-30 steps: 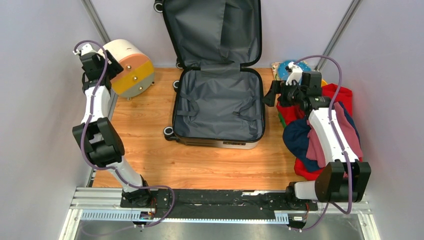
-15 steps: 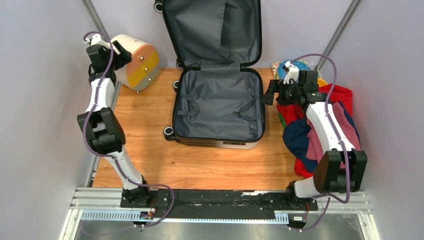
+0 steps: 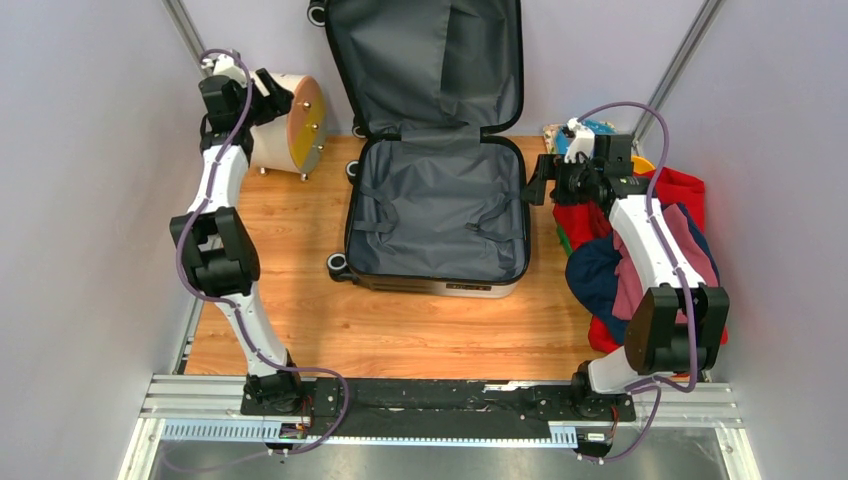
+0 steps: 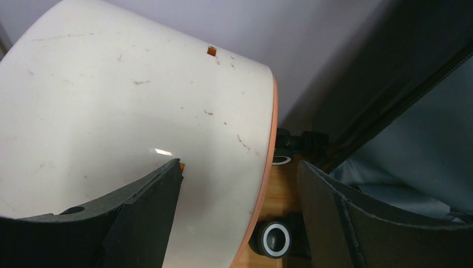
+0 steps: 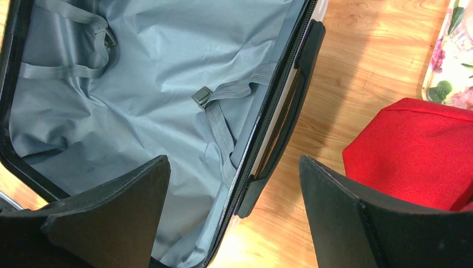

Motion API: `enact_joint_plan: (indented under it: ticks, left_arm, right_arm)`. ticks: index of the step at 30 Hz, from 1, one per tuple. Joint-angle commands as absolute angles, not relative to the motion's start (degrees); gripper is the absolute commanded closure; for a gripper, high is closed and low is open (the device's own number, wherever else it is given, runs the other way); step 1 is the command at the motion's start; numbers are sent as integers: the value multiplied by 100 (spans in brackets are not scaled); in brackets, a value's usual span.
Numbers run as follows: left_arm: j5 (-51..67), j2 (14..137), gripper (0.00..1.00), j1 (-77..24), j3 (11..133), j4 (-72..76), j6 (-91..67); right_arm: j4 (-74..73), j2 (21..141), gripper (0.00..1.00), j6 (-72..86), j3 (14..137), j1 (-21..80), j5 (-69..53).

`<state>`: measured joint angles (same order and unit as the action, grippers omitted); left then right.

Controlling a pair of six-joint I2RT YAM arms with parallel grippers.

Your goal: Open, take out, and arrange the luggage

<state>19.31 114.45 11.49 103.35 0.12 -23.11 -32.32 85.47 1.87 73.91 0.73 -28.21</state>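
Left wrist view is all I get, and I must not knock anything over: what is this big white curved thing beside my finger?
Observer: It is a round cream box with an orange and yellow front, standing at the back left of the table.
Operator: And the suitcase?
Observer: The suitcase lies open right of the box, lid standing up, lower half empty.
Operator: Where is the other arm?
Observer: The right gripper hangs open over the suitcase's right edge, beside a pile of clothes.
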Motion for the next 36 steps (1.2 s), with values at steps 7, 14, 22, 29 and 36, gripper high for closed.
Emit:
enact_joint_plan:
  ticks: [7,14,22,29,36]
  left_arm:
    - [2013,10478,14,1353,9633,-588,-2092]
    - [2082,9502,14,1749,9545,-1800,-1363]
    - [2259,8746,13,1740,9177,-3321,-625]
    - [1460,8210,13,706,7546,-3894,-115]
    - [1265,7717,12,-551,6110,-3113,-272]
  right_arm:
    - [-3120,8552,11,70,7743,185,-2979]
    - [-3155,8271,11,-167,7848,185,-2927]
    - [-3208,7647,10,-308,7524,185,-2751]
    - [-3085,6857,10,-44,6549,185,-2496]
    - [-2900,5872,6,-193,5406,185,-2102]
